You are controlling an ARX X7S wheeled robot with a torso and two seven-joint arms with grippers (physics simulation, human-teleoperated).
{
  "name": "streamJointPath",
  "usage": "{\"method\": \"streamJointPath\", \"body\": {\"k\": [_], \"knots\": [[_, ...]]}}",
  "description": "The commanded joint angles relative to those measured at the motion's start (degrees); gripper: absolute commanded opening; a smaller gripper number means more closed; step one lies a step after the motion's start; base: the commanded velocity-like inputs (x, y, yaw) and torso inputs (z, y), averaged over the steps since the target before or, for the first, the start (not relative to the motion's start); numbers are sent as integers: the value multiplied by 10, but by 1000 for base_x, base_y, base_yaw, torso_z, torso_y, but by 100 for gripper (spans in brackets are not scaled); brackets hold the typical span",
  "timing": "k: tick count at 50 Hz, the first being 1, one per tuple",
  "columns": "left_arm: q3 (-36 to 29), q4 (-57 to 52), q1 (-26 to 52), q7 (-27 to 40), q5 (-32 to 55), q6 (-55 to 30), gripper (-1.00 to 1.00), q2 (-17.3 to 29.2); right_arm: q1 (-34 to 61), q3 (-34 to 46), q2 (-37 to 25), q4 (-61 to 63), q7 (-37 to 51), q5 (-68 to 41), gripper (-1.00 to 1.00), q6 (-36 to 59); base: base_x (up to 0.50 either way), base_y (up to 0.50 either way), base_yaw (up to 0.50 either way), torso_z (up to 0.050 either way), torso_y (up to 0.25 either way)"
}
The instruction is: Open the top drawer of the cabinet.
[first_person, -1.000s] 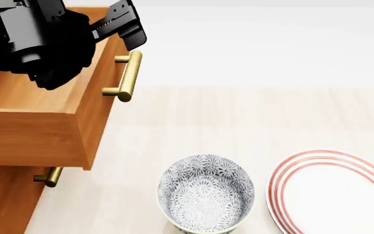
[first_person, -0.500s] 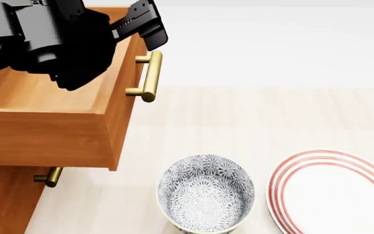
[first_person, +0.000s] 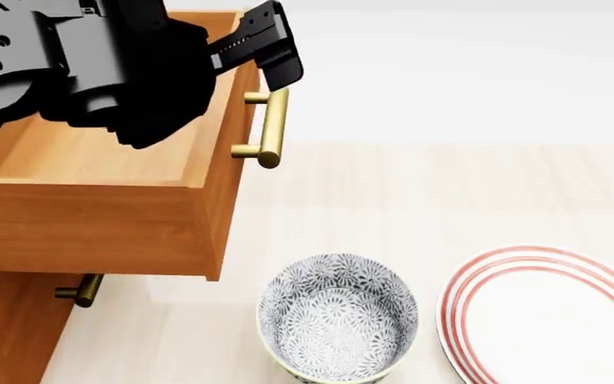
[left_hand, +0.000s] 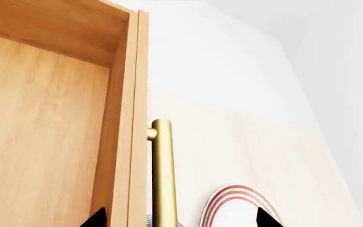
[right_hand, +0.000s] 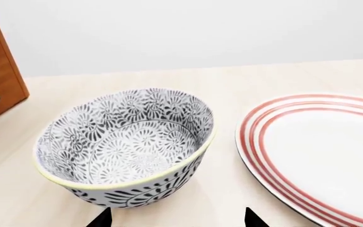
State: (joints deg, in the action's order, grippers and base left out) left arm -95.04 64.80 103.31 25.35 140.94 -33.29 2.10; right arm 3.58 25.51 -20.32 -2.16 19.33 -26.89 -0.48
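The top drawer [first_person: 93, 216] of the orange-brown cabinet [first_person: 3, 328] stands pulled well out, with its lighter wood interior [left_hand: 36, 142] showing. Its brass bar handle [first_person: 273, 128] also shows in the left wrist view [left_hand: 162, 175]. My left gripper [first_person: 256, 80] is open over the drawer's front panel. In the left wrist view [left_hand: 180, 220] one fingertip [left_hand: 96, 218] is inside the drawer and the other [left_hand: 266, 220] is outside the handle, the inside one pressing on the front panel. My right gripper [right_hand: 176, 218] is open and empty, low beside the bowl, and is out of the head view.
A patterned grey-and-white bowl [first_person: 337, 316] stands on the pale floor in front of the cabinet, also in the right wrist view [right_hand: 128, 146]. A red-ringed white plate [first_person: 547, 316] lies to its right. A lower drawer's brass handle [first_person: 81, 290] pokes out under the open drawer.
The top drawer has slid further out to the right, and my left gripper has moved with it at the front panel. Bowl and plate have not moved.
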Motion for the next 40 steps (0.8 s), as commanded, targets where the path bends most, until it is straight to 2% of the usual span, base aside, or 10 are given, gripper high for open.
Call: {"method": "streamJointPath", "body": {"k": [1,8,14,25,28,35,40], "knots": [[26,-57,3,-22,55,36,100,-21,-2,-11,9,2,-13,8,100,2,0,0,0,0,0],[27,-85,6,-22,55,50,100,-21,-1,-9,9,-1,-14,8,100,1,0,0,0,0,0],[11,-89,25,-34,7,76,100,-20,0,-8,8,1,-15,5,100,5,0,0,0,0,2],[19,-311,62,45,-49,166,100,80,-1,-5,8,-2,-14,6,100,3,0,0,0,1,1],[18,-361,66,59,-67,180,100,99,0,-5,9,-3,-13,6,100,4,0,0,0,0,0],[24,-405,57,74,-70,196,100,122,2,-6,8,-2,-11,4,100,6,0,0,0,0,0],[33,-491,42,95,-88,231,100,157,5,-7,10,-9,-12,4,100,3,0,0,0,0,0]]}}
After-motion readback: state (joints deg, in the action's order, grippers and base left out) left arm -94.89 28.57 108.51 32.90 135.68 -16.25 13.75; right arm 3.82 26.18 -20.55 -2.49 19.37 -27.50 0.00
